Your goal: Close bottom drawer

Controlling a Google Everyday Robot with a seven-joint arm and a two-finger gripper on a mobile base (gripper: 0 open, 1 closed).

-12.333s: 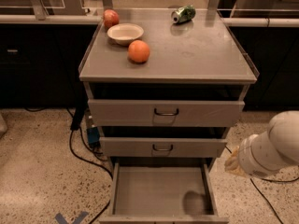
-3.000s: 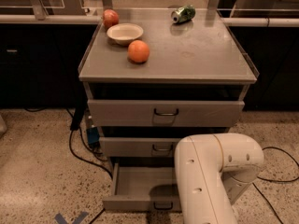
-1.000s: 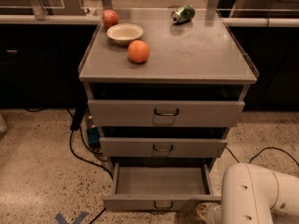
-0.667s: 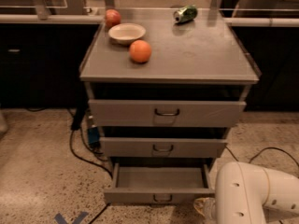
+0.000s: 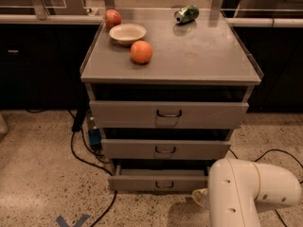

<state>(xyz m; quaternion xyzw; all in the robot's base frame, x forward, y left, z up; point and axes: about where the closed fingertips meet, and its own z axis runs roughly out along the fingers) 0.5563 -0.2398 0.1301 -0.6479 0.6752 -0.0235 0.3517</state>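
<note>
The bottom drawer (image 5: 158, 178) is the lowest grey drawer of the cabinet. It stands out only a little, with a thin strip of its tray showing behind the front. Its small dark loop handle (image 5: 164, 185) faces me. My white arm (image 5: 251, 195) fills the bottom right corner. My gripper (image 5: 200, 197) shows as a pale tip by the drawer front's right end, low near the floor.
The middle drawer (image 5: 165, 149) and top drawer (image 5: 169, 113) also stand slightly out. On the cabinet top are an orange (image 5: 141, 51), a bowl (image 5: 127, 33), an apple (image 5: 113, 18) and a green can (image 5: 186, 13). Black cables (image 5: 80, 150) run on the floor at left.
The bottom drawer has slid in from far out to nearly shut. My arm has moved down and now sits at the lower right. The view has not shifted.
</note>
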